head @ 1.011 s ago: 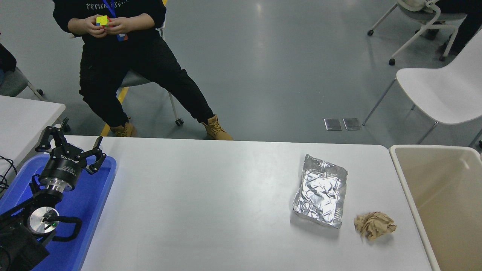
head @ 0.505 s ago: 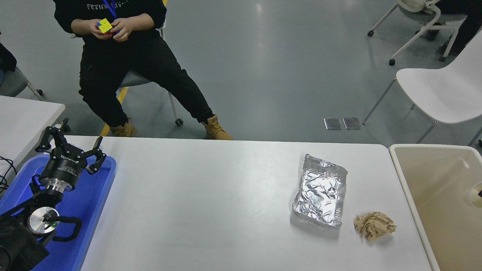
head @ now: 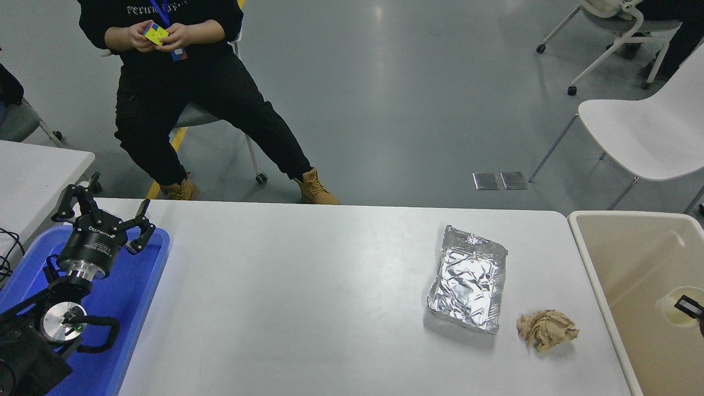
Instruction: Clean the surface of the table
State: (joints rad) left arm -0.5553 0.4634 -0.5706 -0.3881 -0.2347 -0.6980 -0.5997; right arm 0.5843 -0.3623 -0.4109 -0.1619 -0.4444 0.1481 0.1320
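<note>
**Right gripper arrives over the bin with something pale; 2 pieces of litter left on the table**

A second ago the beige bin (head: 649, 286) at the table's right end showed nothing but its own walls. Half a second ago a pale, rounded thing appeared at the picture's right edge, and now it sits further in, over the bin, with the black tip of the right gripper (head: 692, 308) against it. The pale object (head: 674, 306) looks like a cup or small container (too little of it shows to be sure), and I cannot tell how far the fingers are spread or whether they truly clamp it.

My reading is that the right arm is carrying this piece to the bin, so 1 item is about to be disposed of.

The table surface (head: 308, 297) fills the middle of the view and has not changed over the second: a crumpled foil tray (head: 468, 279) lies toward its right side, and a brown paper ball (head: 546, 328) rests just beside the tray, nearer the bin. Both would need clearing next, judging by the task.

The left gripper (head: 104, 217) is parked over the blue tray (head: 132, 308) at lower left, fingers splayed wide and holding nothing. A seated person (head: 181, 82) beyond the far edge handles a colourful cube (head: 155, 34).
</note>
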